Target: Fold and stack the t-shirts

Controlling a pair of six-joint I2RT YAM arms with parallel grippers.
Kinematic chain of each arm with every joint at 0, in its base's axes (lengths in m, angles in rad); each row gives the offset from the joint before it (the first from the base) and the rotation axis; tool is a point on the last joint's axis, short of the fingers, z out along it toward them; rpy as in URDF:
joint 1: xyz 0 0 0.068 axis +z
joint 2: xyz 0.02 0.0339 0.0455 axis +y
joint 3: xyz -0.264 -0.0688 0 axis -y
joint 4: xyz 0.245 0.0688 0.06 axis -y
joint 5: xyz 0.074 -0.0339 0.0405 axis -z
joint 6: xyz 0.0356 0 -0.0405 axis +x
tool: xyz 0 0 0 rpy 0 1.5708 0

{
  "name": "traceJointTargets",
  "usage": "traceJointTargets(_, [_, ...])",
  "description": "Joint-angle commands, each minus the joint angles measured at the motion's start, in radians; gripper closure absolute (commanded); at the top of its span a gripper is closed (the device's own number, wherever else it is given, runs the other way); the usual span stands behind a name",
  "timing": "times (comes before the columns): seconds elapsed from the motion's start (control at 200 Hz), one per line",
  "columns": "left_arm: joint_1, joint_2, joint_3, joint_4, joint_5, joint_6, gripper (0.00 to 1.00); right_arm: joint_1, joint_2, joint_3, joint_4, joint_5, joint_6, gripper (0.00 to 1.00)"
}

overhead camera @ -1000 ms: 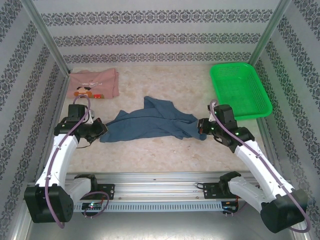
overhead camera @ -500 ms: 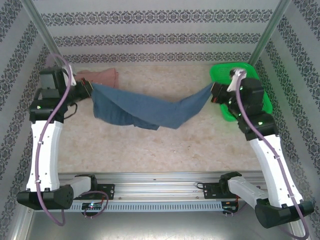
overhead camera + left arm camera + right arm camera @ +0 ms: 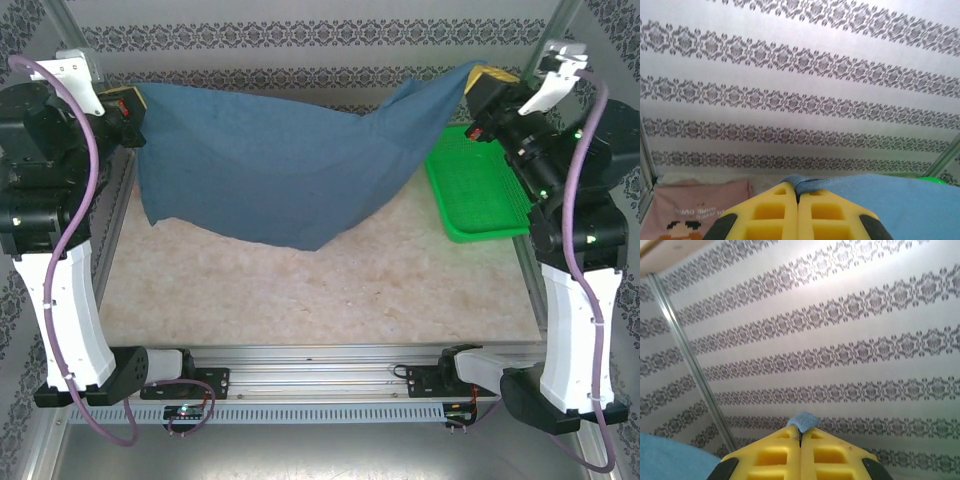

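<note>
Top external view: the left tool (image 3: 130, 108) is high at ten o'clock, its yellow jaws pressed together on one edge of the slate-blue t-shirt (image 3: 270, 170). The right tool (image 3: 478, 100), high at two o'clock, is clamped on the opposite edge. The shirt hangs spread between them above the bench (image 3: 330, 290), its lowest fold dipping toward six o'clock. The green basket (image 3: 480, 195) lies at three o'clock, below the right tool. In the left wrist view, the pink t-shirt (image 3: 700, 207) lies flat at seven o'clock.
</note>
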Motion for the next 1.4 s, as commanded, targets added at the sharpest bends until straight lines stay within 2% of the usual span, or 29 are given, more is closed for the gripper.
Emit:
traceJointTargets(0.0, [-0.008, -0.016, 0.040, 0.028, 0.072, 0.021, 1.00, -0.017, -0.019, 0.080, 0.004, -0.026, 0.000, 1.00])
traceJointTargets(0.275, [-0.009, -0.102, -0.016, 0.076, 0.164, -0.033, 1.00, -0.030, -0.038, 0.195, -0.045, -0.042, 0.014, 1.00])
traceJointTargets(0.545, [-0.008, -0.172, -0.205, 0.098, 0.127, -0.034, 1.00, -0.039, -0.028, 0.077, -0.027, -0.037, -0.012, 1.00])
traceJointTargets(0.724, [-0.008, -0.184, -0.348, 0.115, 0.141, -0.029, 1.00, -0.054, 0.026, 0.025, -0.048, -0.079, -0.008, 1.00])
traceJointTargets(1.089, [-0.007, -0.264, -0.950, 0.226, 0.205, -0.142, 1.00, -0.062, -0.028, -0.468, -0.038, -0.036, 0.003, 1.00])
traceJointTargets(1.224, [-0.010, -0.265, -1.140, 0.255, 0.254, -0.193, 1.00, -0.062, -0.052, -0.645, -0.069, 0.026, 0.012, 1.00])
traceJointTargets(1.299, [-0.020, -0.260, -1.240, 0.293, 0.303, -0.229, 1.00, -0.062, -0.056, -0.703, -0.095, 0.063, 0.005, 1.00])
traceJointTargets(1.394, [-0.057, -0.226, -1.310, 0.286, 0.302, -0.223, 1.00, -0.062, -0.042, -0.756, -0.133, 0.123, -0.017, 1.00])
